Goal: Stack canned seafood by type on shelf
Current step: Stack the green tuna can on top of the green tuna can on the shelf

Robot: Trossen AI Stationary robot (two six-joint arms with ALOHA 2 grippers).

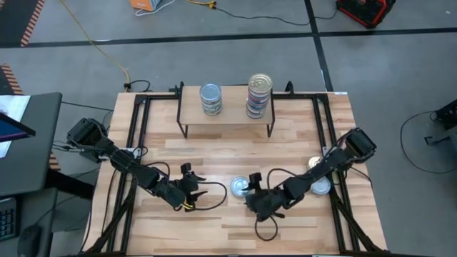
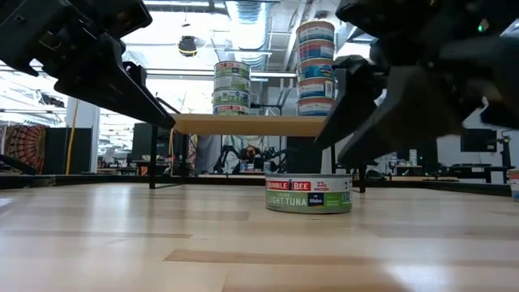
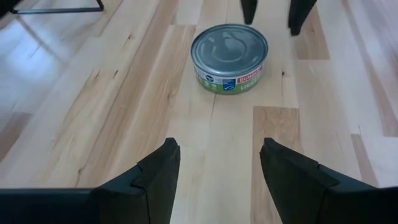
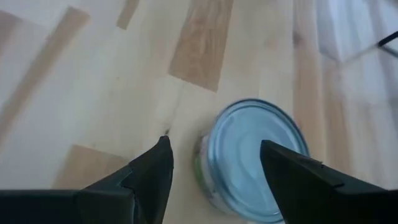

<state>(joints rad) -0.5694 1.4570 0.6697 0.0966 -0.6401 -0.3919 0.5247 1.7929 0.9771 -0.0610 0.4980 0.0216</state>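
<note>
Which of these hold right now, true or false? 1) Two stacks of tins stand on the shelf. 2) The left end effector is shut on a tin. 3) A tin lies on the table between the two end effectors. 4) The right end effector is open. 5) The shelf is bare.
1) True: two stacks of flat round metal tins stand on the small light-wood shelf with black legs.
2) False: the left end effector is open and holds nothing.
3) True: a green-labelled round tuna tin lies there.
4) True: the right end effector is open, at that tin.
5) False: it carries both stacks.
</note>
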